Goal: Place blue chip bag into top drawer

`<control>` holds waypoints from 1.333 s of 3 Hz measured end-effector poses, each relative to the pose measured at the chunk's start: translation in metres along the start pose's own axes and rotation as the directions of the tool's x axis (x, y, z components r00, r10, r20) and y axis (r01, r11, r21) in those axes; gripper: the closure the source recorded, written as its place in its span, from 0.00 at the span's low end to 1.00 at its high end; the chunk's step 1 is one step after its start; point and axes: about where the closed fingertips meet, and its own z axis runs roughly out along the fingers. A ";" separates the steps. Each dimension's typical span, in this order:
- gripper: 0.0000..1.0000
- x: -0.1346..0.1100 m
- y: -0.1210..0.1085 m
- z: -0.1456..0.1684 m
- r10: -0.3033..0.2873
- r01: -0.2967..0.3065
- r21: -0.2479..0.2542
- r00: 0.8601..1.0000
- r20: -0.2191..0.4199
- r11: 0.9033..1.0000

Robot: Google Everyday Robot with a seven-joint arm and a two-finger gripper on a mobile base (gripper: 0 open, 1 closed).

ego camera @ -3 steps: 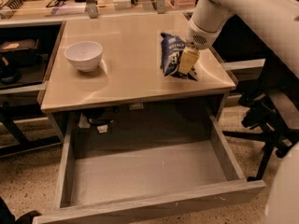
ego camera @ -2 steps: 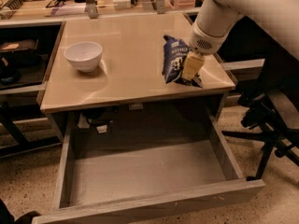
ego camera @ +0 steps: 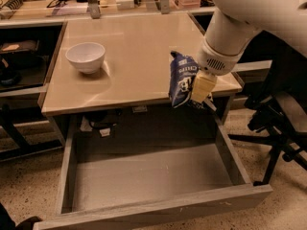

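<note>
The blue chip bag [ego camera: 181, 79] hangs upright in the air, dark blue with white lettering, over the front right edge of the tabletop. My gripper [ego camera: 200, 91] is shut on the bag's right side, with a pale finger [ego camera: 202, 86] against it. The white arm reaches in from the upper right. The top drawer [ego camera: 148, 176] is pulled wide open below the tabletop, its bare grey bottom showing. The bag is just above the drawer's back right part.
A white bowl [ego camera: 85, 57] stands on the tan tabletop [ego camera: 139, 51] at the left. Cables and small items [ego camera: 98, 123] hang under the tabletop behind the drawer. A black chair base [ego camera: 273, 133] stands to the right. Shelves with clutter line the back and left.
The gripper has carried the blue chip bag off the tabletop, toward the front edge, so it now hangs over the drawer's back right part.
</note>
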 end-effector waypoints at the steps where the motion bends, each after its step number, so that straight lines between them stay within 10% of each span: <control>1: 1.00 0.008 0.042 0.005 0.017 -0.018 -0.060 1.000 -0.014 0.998; 3: 1.00 0.017 0.139 0.066 -0.014 -0.004 -0.288 0.998 -0.063 0.958; 4: 1.00 0.018 0.141 0.068 -0.016 -0.004 -0.293 0.998 -0.067 0.956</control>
